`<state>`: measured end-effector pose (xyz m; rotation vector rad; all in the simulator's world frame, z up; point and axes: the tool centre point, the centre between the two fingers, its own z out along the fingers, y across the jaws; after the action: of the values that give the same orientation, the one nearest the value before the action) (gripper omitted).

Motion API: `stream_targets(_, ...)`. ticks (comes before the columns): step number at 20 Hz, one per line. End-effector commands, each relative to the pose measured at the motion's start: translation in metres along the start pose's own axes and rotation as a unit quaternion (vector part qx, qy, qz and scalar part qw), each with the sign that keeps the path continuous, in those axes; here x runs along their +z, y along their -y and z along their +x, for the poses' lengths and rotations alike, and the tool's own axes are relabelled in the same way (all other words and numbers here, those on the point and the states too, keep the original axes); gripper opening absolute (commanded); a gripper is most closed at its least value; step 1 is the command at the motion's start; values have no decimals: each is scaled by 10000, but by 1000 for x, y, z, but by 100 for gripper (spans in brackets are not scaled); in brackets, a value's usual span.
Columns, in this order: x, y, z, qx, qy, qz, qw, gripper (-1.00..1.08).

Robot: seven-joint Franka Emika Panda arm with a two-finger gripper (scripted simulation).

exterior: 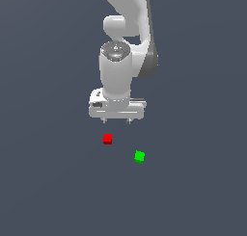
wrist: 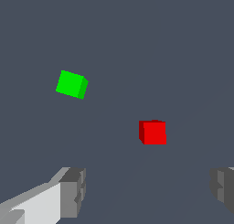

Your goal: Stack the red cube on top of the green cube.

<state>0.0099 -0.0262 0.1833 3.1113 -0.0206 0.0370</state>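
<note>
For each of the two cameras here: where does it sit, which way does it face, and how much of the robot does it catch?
Exterior view: off the arm, looking at the white arm, its open gripper, the red cube and the green cube on the grey floor.
Wrist view: on the wrist, looking past two grey fingertips at the floor.
Shared: both cubes, lying apart, neither held.

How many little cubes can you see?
2. The red cube sits just below the open gripper; the green cube lies apart, toward the exterior view's right. None looks hidden.
</note>
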Motion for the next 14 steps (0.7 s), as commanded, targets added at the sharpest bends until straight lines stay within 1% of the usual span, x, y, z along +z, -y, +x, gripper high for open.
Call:
stream_targets(1, 0, 0, 0, 0, 0, 0, 10000, 100)
stream_targets(7, 15, -7, 0, -3, 15, 18, 10000, 100)
stream_targets(14, 64, -29, -2, -15, 64, 80, 9999, 100)
